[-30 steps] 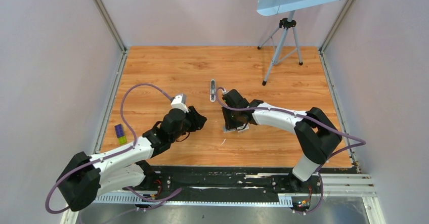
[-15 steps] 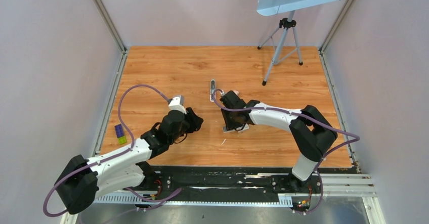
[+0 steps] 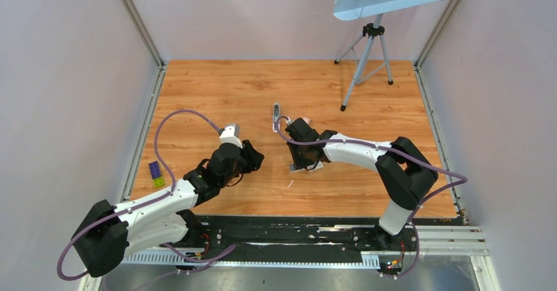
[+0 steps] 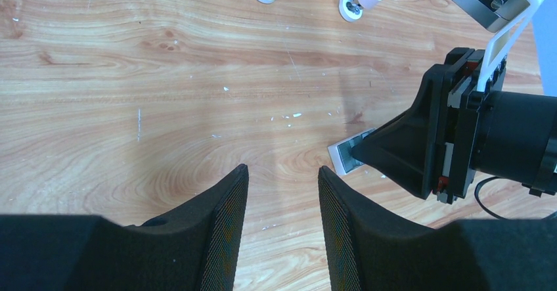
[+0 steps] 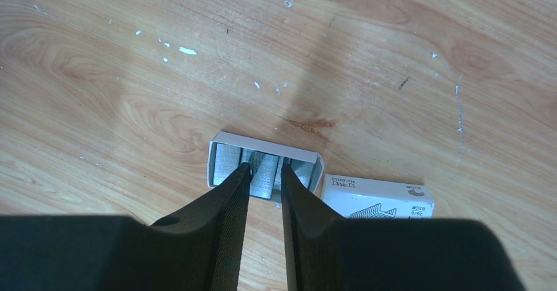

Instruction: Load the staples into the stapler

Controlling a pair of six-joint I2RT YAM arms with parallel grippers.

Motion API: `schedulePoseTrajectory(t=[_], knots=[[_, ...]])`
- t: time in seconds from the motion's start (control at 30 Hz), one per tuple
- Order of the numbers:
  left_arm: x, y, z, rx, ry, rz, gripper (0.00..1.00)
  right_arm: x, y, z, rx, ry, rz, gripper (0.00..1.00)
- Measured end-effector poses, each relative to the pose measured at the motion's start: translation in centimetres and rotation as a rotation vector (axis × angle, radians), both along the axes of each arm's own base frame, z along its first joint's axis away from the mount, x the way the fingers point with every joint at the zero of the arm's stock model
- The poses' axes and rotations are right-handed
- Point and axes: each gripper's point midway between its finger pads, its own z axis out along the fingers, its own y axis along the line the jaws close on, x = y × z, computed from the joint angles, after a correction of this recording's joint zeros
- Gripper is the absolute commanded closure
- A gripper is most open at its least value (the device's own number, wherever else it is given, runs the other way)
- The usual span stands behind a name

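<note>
Silvery staples [image 5: 263, 163] lie in rows inside a small white tray [image 5: 217, 148] on the wooden bench [image 3: 217, 94], near its middle. The right end effector [image 5: 265, 173] points down into this tray. Its two dark fingers [image 5: 230, 205] stand close together on either side of the middle row and are slightly open around that strip, while other rows show outside each finger. Just beside the tray, on its right in the right wrist view, lies a white printed box [image 5: 374, 198] with a drawing of staples on it.

From above, the stapler [image 3: 276, 117] lies flat on the bench, slim and pale, lengthwise toward the far wall. It is a little beyond the right end effector and apart from it, and nothing holds it. A purple cable from the right arm loops close by the stapler's near end.

The left end effector [image 4: 282, 171] hangs over bare wood to the left of the tray. It is released, with a clear gap between its mesh-patterned fingers [image 4: 226, 225] and nothing in them. Its camera shows the right arm's black wrist and the corner of the tray under it.

Near the left edge of the bench sits a small purple and green block [image 3: 155, 173]. A tripod [image 3: 366, 61] stands at the far right.
</note>
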Motion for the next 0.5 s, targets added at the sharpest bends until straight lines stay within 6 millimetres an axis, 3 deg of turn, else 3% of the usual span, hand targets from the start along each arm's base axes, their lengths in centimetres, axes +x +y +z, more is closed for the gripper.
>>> schedulePoseTrajectory(t=[0.5], knots=[[-0.02, 0.04, -0.03, 0.002, -0.001, 0.0, 0.52, 0.04, 0.19, 0.06, -0.04, -0.027, 0.016, 0.71]])
